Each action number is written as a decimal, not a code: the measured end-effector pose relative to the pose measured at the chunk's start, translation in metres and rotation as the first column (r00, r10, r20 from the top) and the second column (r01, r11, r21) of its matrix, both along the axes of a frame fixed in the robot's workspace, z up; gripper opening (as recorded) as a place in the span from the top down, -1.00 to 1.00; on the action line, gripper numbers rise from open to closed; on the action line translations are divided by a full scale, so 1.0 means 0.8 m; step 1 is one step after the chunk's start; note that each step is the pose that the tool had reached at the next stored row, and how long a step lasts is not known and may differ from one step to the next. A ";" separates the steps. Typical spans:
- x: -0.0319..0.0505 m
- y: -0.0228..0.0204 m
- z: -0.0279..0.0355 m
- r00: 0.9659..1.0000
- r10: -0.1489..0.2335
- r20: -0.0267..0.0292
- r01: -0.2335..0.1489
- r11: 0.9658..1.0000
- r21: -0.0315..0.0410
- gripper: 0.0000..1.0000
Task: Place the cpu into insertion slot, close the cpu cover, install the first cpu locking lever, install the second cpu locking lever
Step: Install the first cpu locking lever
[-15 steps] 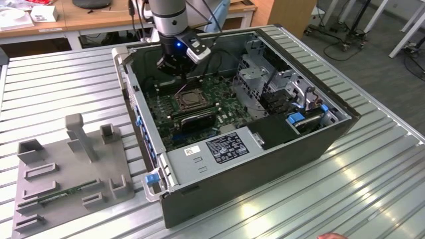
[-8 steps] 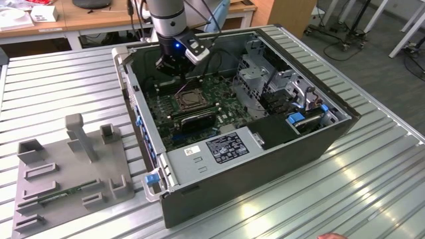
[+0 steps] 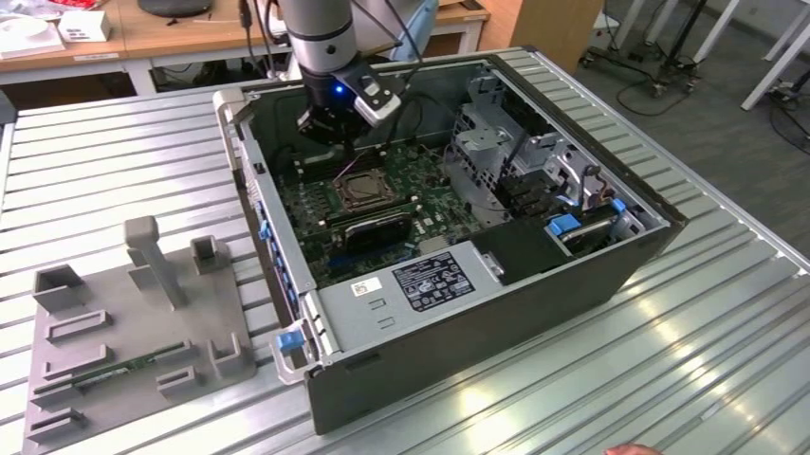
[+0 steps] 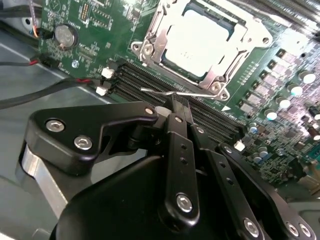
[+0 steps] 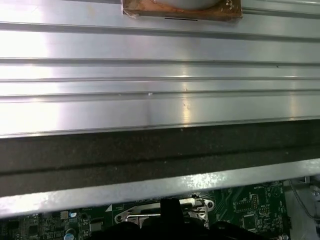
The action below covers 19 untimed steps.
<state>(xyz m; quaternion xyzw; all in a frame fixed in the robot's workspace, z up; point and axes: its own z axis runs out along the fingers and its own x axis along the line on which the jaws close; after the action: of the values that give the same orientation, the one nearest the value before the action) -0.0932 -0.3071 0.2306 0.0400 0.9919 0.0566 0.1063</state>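
In the exterior view the arm reaches down into an open computer case (image 3: 595,275) that lies on a ribbed metal table (image 3: 708,370), and its gripper (image 3: 332,128) hangs over the green motherboard (image 3: 418,171), at about twelve o'clock from the insertion slot (image 3: 360,190). In the second wrist view the gripper (image 4: 176,107) has its black fingers (image 4: 180,145) drawn together to a narrow tip, and that tip meets a thin silver locking lever (image 4: 165,92) that runs along the socket's near edge, just beside the long black memory slots (image 4: 210,120); whether the fingers truly pinch the wire or merely touch it cannot be told. The cpu (image 4: 200,42) already sits in the insertion slot, its pale metal top showing through the window of the cpu cover (image 4: 155,37), which lies flat over it (the frame looks level with the socket all round). A round coin battery (image 4: 65,35) sits on the board at roughly ten o'clock from the socket. In the exterior view, a grey fixture tray (image 3: 127,351) rests on the table, close beside the case, toward the exterior view's left.
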 end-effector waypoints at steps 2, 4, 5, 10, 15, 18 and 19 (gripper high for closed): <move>0.000 -0.0013 0.0000 1.000 0.003 0.003 -0.003 1.000 0.015 0.79; -0.001 -0.0051 -0.0003 1.000 0.005 0.003 -0.005 1.000 0.020 0.79; -0.002 -0.0073 -0.0008 1.000 0.006 0.003 -0.006 1.000 0.021 0.79; -0.003 -0.0138 -0.0051 1.000 0.014 0.003 -0.014 0.999 0.043 0.79; -0.003 -0.0157 -0.0073 1.000 0.026 0.005 -0.026 0.998 0.062 0.79; -0.003 -0.0163 -0.0104 0.999 0.032 0.005 -0.032 0.997 0.064 0.79; -0.003 -0.0164 -0.0109 0.999 0.036 0.005 -0.036 0.997 0.066 0.79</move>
<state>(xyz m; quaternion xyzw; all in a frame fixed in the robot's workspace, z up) -0.0952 -0.3202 0.2219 0.0254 0.9899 0.0914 0.1056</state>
